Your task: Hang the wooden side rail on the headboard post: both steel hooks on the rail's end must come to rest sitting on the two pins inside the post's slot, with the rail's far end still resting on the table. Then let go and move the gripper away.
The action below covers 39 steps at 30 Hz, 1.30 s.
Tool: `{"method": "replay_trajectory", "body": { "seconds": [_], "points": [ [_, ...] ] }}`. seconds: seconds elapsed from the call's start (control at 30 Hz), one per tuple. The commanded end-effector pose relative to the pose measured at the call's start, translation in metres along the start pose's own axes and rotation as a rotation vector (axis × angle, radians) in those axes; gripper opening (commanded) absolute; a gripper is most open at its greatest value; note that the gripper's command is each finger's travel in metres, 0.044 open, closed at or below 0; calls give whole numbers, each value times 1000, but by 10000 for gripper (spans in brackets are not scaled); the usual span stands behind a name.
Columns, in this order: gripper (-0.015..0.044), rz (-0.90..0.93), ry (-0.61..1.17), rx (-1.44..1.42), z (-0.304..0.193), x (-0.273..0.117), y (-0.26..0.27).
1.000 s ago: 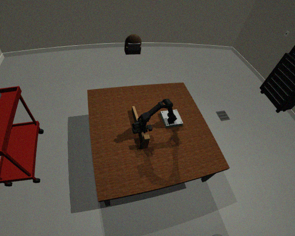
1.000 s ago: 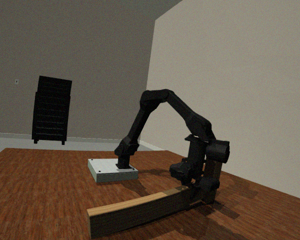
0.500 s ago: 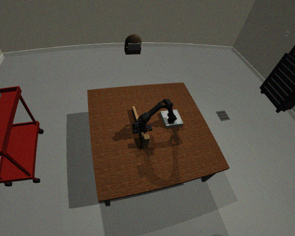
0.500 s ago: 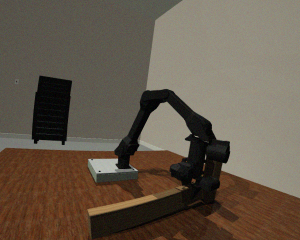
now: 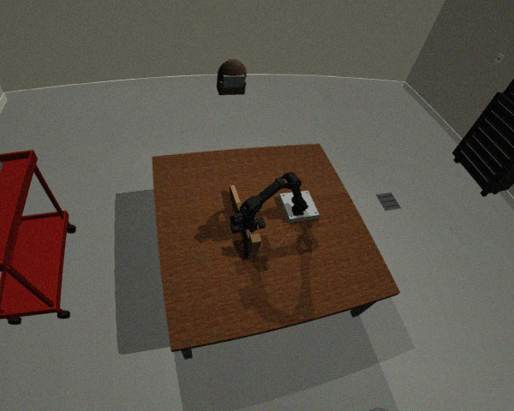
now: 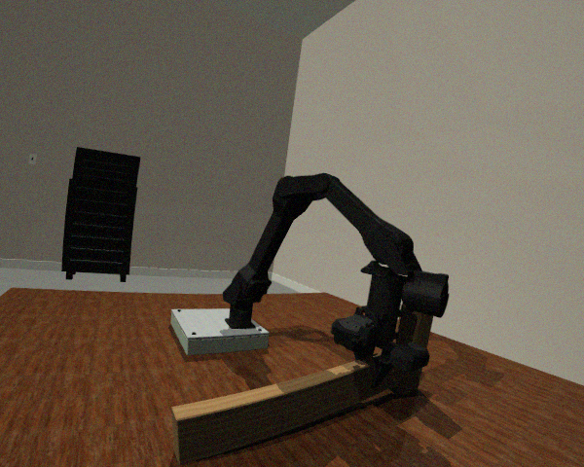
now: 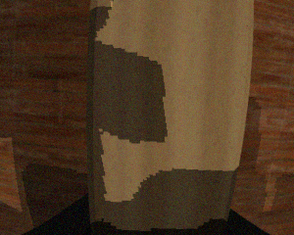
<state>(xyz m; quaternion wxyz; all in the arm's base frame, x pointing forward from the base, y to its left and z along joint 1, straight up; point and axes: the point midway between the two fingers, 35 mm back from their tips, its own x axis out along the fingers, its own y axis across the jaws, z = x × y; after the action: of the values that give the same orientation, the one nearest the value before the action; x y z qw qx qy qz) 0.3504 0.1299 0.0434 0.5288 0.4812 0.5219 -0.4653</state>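
Observation:
The wooden rail (image 5: 234, 194) (image 6: 277, 402) (image 7: 206, 98) lies lengthwise over the table, its far end on the table top in the exterior view. It fills the middle of the wrist view. My gripper (image 5: 247, 228) (image 6: 378, 369) (image 7: 150, 192) points down and is shut on the rail near its post end. The headboard post (image 5: 254, 239) (image 6: 422, 329) stands upright just beyond that end, partly behind the gripper in the exterior view. The steel hooks, the slot and the pins are hidden, so I cannot tell whether hooks and pins touch, nor whether the gripped end is raised.
The arm's base stands on a pale square plate (image 5: 313, 211) (image 6: 206, 321) beside the rail. The arm arches from there over to the rail. The brown table (image 5: 204, 300) (image 6: 81, 351) bears everything. A red cart (image 5: 31, 274) and a black cabinet (image 5: 492, 141) (image 6: 101, 216) stand away from it.

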Motion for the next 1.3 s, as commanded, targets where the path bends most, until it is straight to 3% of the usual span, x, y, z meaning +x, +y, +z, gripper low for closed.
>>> {"method": "replay_trajectory", "body": {
  "seconds": [0.0, 1.27],
  "points": [
    [0, 5, 2, 3, -1, -2, 1],
    [0, 5, 2, 3, -5, 0, 1]
  ]
}}
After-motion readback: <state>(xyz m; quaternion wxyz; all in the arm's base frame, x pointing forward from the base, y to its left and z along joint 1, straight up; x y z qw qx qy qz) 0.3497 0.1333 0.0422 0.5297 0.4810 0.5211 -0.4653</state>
